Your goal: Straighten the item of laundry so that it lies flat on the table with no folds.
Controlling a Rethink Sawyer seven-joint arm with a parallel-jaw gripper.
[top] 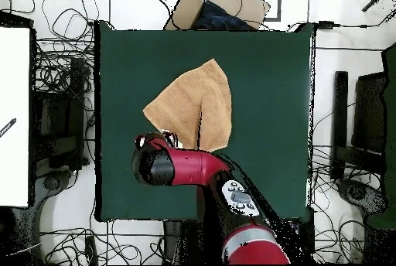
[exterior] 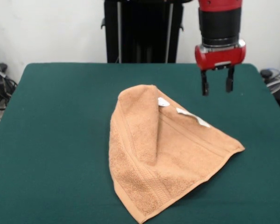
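Note:
The peach-orange towel (exterior: 161, 151) lies on the dark green table (exterior: 51, 140) with one side folded over the middle, leaving a long crease. Two small white labels (exterior: 192, 116) show along its far edge. In the overhead view the towel (top: 193, 104) sits near the table's (top: 263, 69) centre, narrowing to a point at the top. My gripper (exterior: 217, 85) hangs above the table just beyond the towel's far right edge, open, with nothing between its black fingers (exterior: 205, 86). From above, the red arm's head (top: 153, 161) hides the fingers and overlaps the towel's lower corner.
A brown cardboard piece (top: 220, 4) lies just past the table's top edge in the overhead view. Cables cover the floor (top: 62, 77) on both sides. The black pedestal (exterior: 142, 30) stands behind the table.

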